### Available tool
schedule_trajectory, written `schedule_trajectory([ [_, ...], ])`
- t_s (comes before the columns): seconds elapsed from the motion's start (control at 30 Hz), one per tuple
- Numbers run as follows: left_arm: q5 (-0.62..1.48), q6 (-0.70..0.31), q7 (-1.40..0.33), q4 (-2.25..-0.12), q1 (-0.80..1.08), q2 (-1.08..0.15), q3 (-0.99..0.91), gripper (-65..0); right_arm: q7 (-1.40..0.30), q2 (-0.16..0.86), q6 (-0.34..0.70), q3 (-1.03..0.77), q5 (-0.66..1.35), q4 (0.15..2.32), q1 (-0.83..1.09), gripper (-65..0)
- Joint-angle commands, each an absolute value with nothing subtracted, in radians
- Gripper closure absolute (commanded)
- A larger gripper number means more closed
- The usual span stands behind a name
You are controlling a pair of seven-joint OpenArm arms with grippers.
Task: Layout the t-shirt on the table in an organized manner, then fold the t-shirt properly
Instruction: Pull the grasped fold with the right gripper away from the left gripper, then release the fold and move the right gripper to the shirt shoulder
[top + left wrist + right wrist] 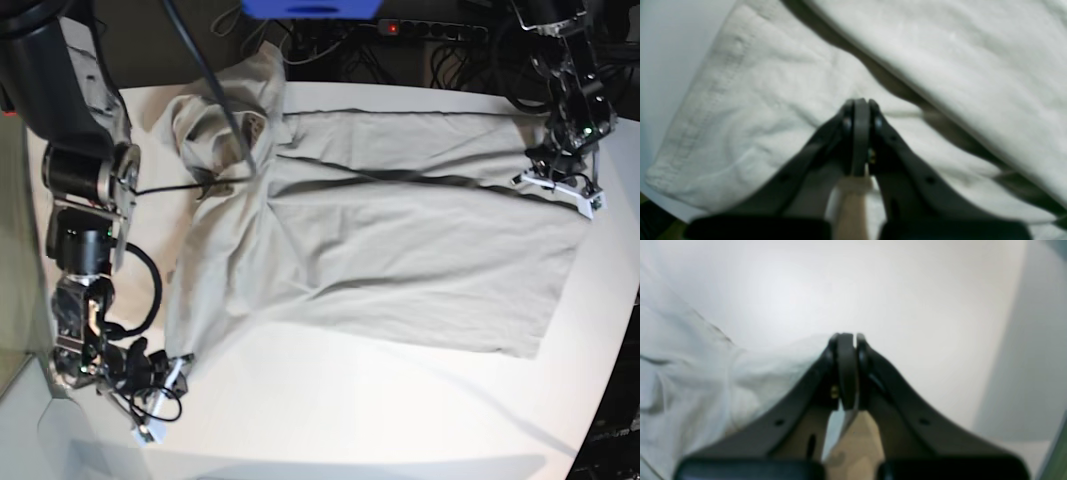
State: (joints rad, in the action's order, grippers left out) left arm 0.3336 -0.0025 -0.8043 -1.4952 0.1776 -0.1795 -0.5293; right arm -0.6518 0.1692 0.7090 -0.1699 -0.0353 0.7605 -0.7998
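The beige-grey t-shirt (400, 240) lies spread across the white table (350, 410), its neck end bunched at the back left. My right gripper (170, 372) is at the shirt's near-left corner. In the right wrist view that gripper (846, 336) is shut, and the shirt's cloth (690, 373) is drawn to a point at its tips over the bare table (907, 306). My left gripper (560, 185) is at the far-right edge. It (861, 101) is shut on the shirt (756, 100), just below a fold of cloth.
A power strip (430, 28) and cables lie behind the table's back edge, with a blue object (310, 8) above them. The table's curved edge (605, 400) runs down the right. A stitched hem (693, 126) lies near the table edge (660, 50).
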Motion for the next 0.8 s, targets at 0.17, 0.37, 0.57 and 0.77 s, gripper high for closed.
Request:
schedule_trajectory([
  [0.17, 0.325, 0.007, -0.835, -1.503, 0.197, -0.182, -0.532, -0.4, -0.492, 0.088, 0.698, -0.171, -0.154, 0.751, -0.929, 0.0],
  [0.37, 0.325, 0.005, -0.835, -1.503, 0.205, -0.182, -0.532, -0.4, -0.248, 0.064, 0.698, -0.171, -0.24, 0.75, -0.946, 0.0],
  [0.57, 0.325, 0.004, -0.835, -1.503, 0.205, -0.185, -0.532, -0.4, -0.176, 0.07, 0.518, -0.171, -0.252, 0.748, -0.94, -1.1],
  [0.77, 0.325, 0.004, -0.835, -1.503, 0.205, -0.188, -0.529, -0.4, -0.177, 0.07, 0.515, -0.173, -0.248, 0.748, -0.915, -24.3],
])
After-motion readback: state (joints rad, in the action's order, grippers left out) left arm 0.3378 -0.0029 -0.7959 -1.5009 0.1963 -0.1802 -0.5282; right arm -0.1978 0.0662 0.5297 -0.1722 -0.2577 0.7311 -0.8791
